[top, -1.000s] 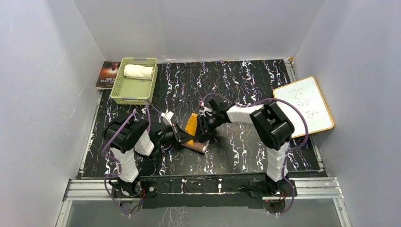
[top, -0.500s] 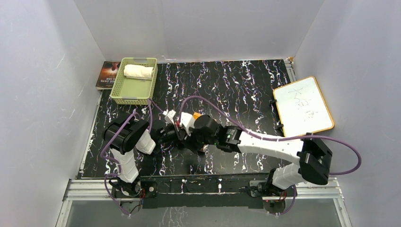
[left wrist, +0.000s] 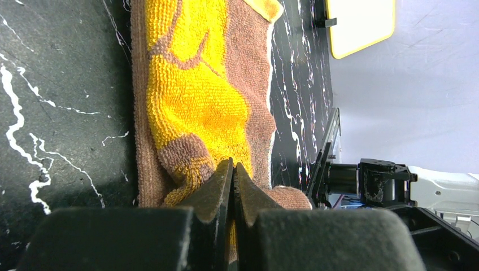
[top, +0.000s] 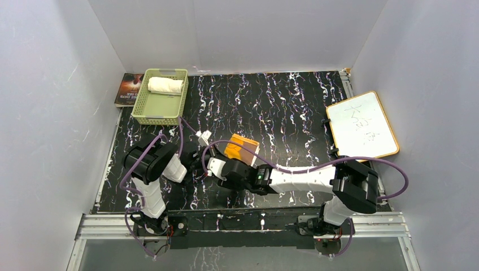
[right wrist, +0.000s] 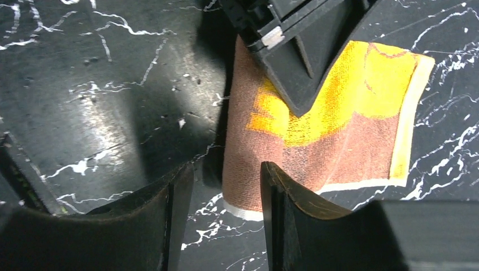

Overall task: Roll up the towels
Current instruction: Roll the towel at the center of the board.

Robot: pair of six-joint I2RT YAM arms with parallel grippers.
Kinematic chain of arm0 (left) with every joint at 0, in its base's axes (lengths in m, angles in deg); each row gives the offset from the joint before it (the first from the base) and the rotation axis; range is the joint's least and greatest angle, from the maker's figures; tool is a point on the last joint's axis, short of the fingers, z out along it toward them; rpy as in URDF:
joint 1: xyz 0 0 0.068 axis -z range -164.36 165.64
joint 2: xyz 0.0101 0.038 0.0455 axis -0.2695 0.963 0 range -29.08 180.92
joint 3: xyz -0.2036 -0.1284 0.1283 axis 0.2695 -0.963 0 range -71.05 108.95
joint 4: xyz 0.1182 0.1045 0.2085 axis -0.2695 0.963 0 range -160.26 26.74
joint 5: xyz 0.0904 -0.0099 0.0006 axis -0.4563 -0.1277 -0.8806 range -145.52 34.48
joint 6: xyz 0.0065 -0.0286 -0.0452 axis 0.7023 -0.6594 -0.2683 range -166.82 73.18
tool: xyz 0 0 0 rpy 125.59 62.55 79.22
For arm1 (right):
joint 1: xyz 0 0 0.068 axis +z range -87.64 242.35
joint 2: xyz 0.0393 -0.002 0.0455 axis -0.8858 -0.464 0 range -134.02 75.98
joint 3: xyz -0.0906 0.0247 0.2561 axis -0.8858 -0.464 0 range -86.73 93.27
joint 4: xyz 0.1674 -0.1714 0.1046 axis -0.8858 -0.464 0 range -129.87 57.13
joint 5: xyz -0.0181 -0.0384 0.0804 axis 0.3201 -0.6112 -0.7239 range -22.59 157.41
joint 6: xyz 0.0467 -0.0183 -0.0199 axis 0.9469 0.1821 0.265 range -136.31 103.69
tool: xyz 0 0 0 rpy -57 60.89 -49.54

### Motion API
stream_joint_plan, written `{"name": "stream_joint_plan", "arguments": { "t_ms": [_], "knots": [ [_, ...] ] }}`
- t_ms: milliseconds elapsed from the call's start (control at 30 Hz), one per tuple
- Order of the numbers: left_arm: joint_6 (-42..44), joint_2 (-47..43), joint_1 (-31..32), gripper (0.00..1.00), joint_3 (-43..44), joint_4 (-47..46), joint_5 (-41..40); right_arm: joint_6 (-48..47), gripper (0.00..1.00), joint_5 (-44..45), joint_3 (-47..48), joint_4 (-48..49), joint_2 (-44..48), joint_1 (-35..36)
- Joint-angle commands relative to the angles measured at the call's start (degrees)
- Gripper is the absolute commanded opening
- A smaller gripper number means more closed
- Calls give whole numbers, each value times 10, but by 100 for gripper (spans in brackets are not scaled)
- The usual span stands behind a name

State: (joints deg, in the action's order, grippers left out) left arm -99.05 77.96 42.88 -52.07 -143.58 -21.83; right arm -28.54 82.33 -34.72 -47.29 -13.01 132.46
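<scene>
The brown towel (top: 241,148) with a yellow-orange pattern lies folded on the black marbled table. In the left wrist view my left gripper (left wrist: 233,169) is shut on the near edge of this towel (left wrist: 197,96), with a fold of cloth bunched at the fingertips. My right gripper (right wrist: 226,167) is open and low over the table at the near-left corner of the towel (right wrist: 344,141), holding nothing. The left gripper (right wrist: 299,62) reaches onto the cloth from above in that view. The cream-white towel (top: 165,85) lies rolled in the green basket (top: 141,107).
A book (top: 127,89) lies beside the basket at the far left. A white board with a wooden frame (top: 362,125) sits at the right edge of the table. Grey walls close in the table on three sides.
My right arm has turned its gripper and moved it a little, stretched low across the table. The towel, earlier part-raised and rolled, now lies flatter. The left gripper stays shut.
</scene>
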Motion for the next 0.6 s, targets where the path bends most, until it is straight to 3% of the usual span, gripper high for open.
{"name": "stream_joint_plan", "arguments": {
  "t_ms": [0, 567],
  "knots": [
    [48, 14, 6, 0, -2, 92, -39, -22, 44, 48, 1, 42, -11, -1],
    [50, 21, 7, 0, 3, 90, -28, -15, 37, 67, -1, 50, -56, -1]
  ]
}}
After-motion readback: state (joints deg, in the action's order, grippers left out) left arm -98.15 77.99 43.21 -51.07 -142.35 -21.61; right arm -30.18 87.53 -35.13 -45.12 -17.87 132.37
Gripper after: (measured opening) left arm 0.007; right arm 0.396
